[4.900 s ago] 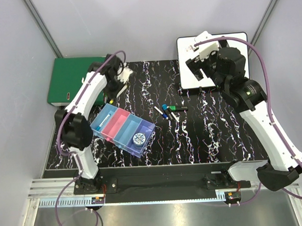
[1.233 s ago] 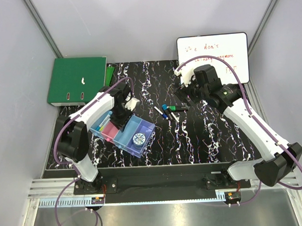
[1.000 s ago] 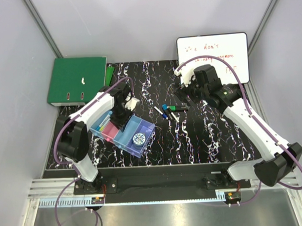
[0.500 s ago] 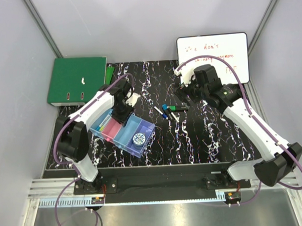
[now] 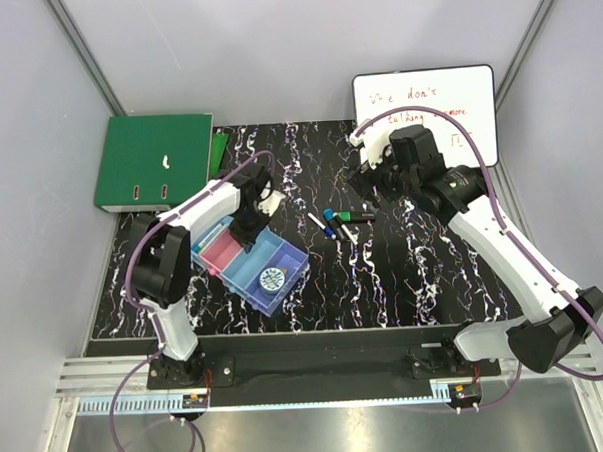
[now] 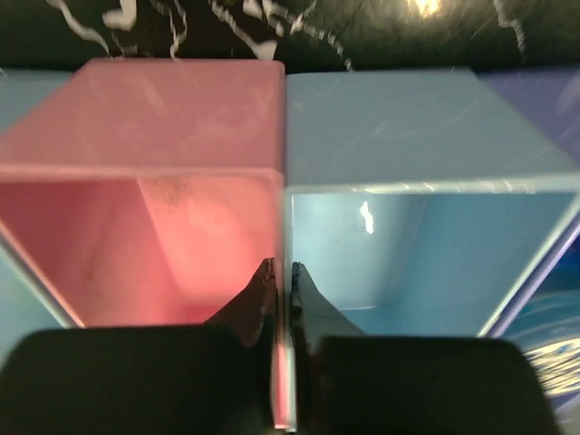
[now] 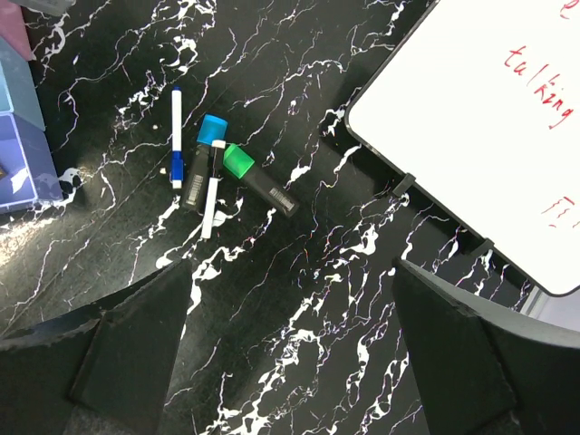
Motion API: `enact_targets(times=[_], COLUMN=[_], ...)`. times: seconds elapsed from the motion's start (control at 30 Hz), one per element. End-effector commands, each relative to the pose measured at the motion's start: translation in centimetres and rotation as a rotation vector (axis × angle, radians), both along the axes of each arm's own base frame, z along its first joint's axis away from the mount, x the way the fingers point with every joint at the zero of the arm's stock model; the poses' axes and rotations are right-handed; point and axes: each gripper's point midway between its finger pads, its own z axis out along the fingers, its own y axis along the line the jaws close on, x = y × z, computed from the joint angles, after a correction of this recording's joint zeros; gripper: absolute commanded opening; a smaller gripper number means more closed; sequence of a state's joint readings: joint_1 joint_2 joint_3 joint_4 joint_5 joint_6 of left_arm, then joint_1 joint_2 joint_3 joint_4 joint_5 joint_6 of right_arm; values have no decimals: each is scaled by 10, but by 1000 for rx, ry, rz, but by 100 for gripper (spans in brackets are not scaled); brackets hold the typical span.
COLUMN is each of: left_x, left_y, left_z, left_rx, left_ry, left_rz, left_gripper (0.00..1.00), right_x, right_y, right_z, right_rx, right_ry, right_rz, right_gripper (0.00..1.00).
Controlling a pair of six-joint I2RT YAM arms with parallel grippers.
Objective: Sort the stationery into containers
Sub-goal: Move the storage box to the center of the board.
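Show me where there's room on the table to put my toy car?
Two bare patches: the front middle of the table, between the bins and the right arm; and the back strip between the green binder and the whiteboard. Crowded: around the pens in the centre, and at the bins, where the left fingers pinch a wall.

The pens lie bunched and touching, bare table all round them; the right gripper hangs above, fingers spread wide. The edge of the whiteboard stands near, beyond them. At the bins, the left gripper pinches the wall between the pink and the next blue bin, blocking both mouths. A roll takes up part of the end bin. The binder lies behind the bins.
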State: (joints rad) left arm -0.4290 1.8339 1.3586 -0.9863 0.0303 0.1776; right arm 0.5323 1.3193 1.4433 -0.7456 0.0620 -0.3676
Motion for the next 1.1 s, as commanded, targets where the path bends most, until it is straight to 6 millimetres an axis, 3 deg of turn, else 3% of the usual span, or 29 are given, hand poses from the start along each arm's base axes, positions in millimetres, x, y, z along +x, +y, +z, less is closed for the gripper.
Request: enact_targets(times=[0.0,0.37,0.77,1.07], left_x=[27,51,125,165], left_y=[-6,-35,-58,-57], left_z=[4,-9,-4,-15], left_rx=[3,-66,-69,-49], left_ry=[-66,-5,-117,-167], left_rz=[-18,1,29,54], left_gripper=[0,0,0,0], right_x=[0,-1,-1,1], right_y=[6,6,8,8], right_z=[30,32,30,25], right_rx=[65,71,72,64], right_ry=[-69,-67,-61,-52], right_rz=[0,-2,5,0], right_gripper=[99,99,99,99])
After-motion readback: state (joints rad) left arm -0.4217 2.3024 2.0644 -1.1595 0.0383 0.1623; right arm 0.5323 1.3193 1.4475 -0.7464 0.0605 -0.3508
